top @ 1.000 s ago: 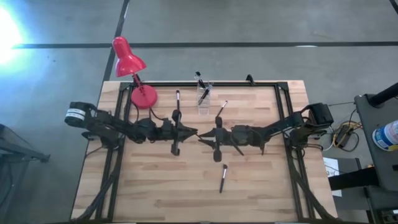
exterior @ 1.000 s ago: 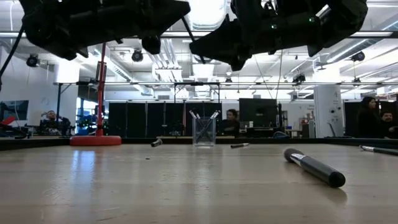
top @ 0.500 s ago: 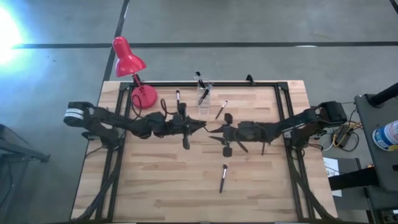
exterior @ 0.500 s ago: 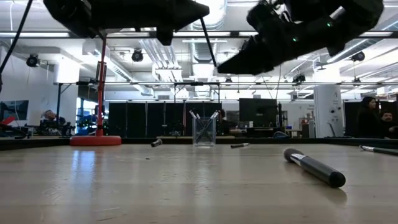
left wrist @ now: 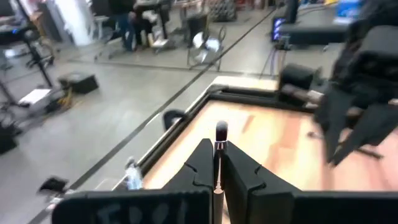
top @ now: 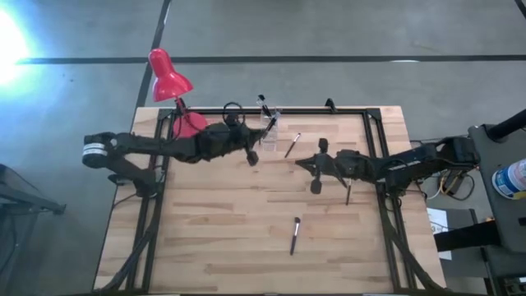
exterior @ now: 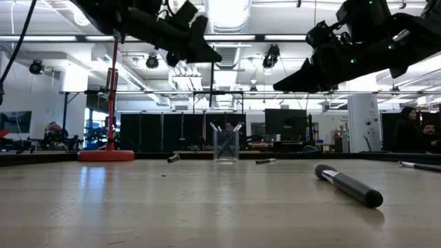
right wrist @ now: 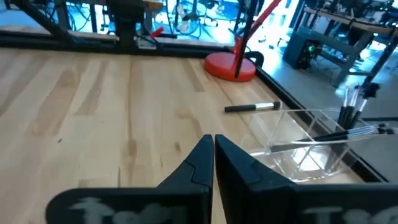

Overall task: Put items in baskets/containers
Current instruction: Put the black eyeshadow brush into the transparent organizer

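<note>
My left gripper hovers above the table beside the clear holder, shut on a thin brush. The holder stands near the far edge with a few brushes upright in it and one lying across its rim. My right gripper hangs shut and empty over the table's middle, right of the holder. Loose brushes lie flat on the wood: one toward the near edge, one by the holder, one near the lamp base. My left gripper pinches the brush between its two fingers. The brush lies along the fingers, and its dark bristle end sticks out past the fingertips. It is lifted clear of the table.
A red desk lamp stands on its round base at the far left corner. A black frame rail runs along the far edge. Another brush lies under my right arm. Bare wood lies toward the near edge. People sit in the room behind.
Both grippers were tip to tip over the table's middle. My left gripper has moved toward the far edge, over to the holder, carrying the brush. My right gripper has drawn back toward the table's right edge.
</note>
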`<state>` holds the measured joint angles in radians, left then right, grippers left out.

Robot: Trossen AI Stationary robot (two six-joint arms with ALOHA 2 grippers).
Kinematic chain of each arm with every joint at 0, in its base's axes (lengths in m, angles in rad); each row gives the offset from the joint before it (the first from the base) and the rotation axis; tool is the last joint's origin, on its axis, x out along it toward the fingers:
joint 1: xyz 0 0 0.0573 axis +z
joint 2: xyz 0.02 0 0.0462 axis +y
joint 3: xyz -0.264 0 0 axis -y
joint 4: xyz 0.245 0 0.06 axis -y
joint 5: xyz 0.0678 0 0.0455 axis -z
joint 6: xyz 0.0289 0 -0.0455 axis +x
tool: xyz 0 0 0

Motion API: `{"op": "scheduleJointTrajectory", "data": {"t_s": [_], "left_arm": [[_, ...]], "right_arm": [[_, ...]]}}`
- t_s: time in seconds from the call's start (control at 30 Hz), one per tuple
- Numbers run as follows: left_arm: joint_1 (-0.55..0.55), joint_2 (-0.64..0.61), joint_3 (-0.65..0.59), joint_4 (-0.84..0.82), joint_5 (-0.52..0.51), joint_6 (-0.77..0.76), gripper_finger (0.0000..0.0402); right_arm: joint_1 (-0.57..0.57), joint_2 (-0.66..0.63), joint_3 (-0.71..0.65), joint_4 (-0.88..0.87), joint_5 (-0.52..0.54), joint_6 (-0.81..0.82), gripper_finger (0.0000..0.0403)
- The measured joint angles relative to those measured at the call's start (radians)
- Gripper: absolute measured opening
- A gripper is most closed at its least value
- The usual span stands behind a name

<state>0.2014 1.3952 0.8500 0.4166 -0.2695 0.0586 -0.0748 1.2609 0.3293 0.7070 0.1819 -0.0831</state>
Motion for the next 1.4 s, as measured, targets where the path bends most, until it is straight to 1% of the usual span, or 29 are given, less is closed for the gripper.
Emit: {"op": "scheduleJointTrajectory", "data": {"t_s": [0.13,0.2,0.27,0.5,0.67,0.83,0.97,1.17,1.4], "left_arm": [[0.049,0.023,0.048,-0.043,0.007,0.003,0.001],[0.075,0.041,0.084,-0.043,0.033,0.0,0.001],[0.103,0.066,0.114,-0.083,0.053,-0.008,0.001],[0.187,0.223,0.259,-0.189,0.084,-0.009,0.001],[0.222,0.331,0.354,-0.205,0.103,-0.004,0.001],[0.256,0.402,0.431,-0.2,0.101,0.011,0.001],[0.273,0.441,0.456,-0.209,0.122,-0.01,0.001],[0.29,0.446,0.456,-0.266,0.138,-0.033,0.001],[0.305,0.441,0.455,-0.292,0.141,-0.071,0.0063]], "right_arm": [[-0.002,-0.029,-0.012,0.002,0.0,0.0,0.0008],[-0.002,-0.038,-0.014,0.012,0.0,-0.004,0.0008],[-0.003,-0.037,-0.013,0.014,0.0,-0.006,0.0008],[-0.002,-0.023,-0.006,0.013,0.0,-0.007,0.0008],[-0.002,-0.017,-0.006,0.009,0.0,-0.007,0.0008],[-0.002,-0.016,-0.006,0.007,0.0,-0.007,0.0008],[-0.002,-0.016,-0.006,0.006,0.0,-0.007,0.0008],[-0.002,-0.016,-0.006,0.007,0.0,-0.007,0.0008],[-0.002,-0.016,-0.006,0.008,0.0,-0.003,0.0008]]}}
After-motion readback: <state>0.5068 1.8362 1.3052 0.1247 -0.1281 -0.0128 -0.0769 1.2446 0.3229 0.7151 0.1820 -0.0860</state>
